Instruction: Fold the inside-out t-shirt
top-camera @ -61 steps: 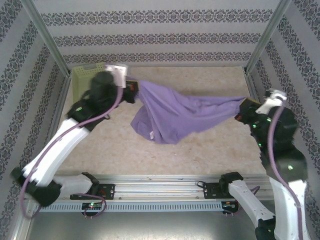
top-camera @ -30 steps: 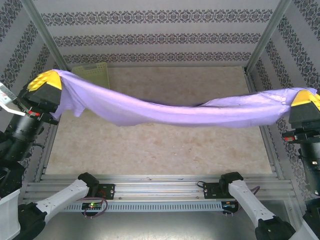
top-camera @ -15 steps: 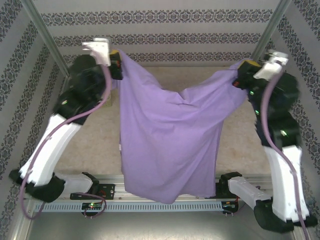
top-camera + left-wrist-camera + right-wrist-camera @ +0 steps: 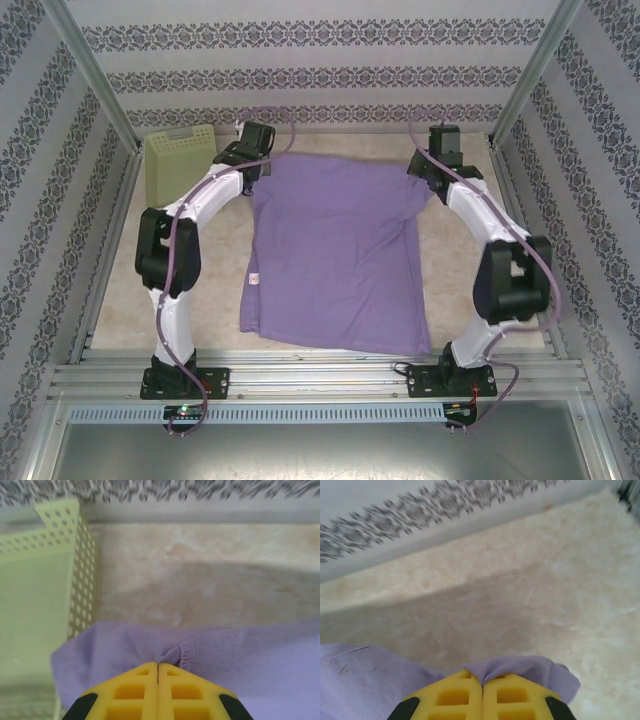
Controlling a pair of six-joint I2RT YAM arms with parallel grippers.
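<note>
The inside-out t-shirt (image 4: 335, 255) is lavender-purple and is spread out with its far edge still held above the table, its hem toward the near edge. My left gripper (image 4: 262, 166) is shut on its far left corner. In the left wrist view the yellow fingers (image 4: 135, 690) pinch purple fabric (image 4: 250, 655) beside a stitched hem. My right gripper (image 4: 421, 176) is shut on the far right corner. From the right wrist, a fold of the shirt (image 4: 530, 667) bunches over the closed yellow fingertips (image 4: 515, 697).
A pale green perforated basket (image 4: 180, 160) stands at the far left corner, close beside the left gripper, and shows as the basket (image 4: 35, 595) in the left wrist view. A small white tag (image 4: 254, 280) sticks out at the shirt's left edge. Patterned walls enclose the table.
Half a second ago both grippers held the shirt up, hanging toward the near edge. Both arms have since reached to the far side and lowered, bringing the shirt down toward the table.
</note>
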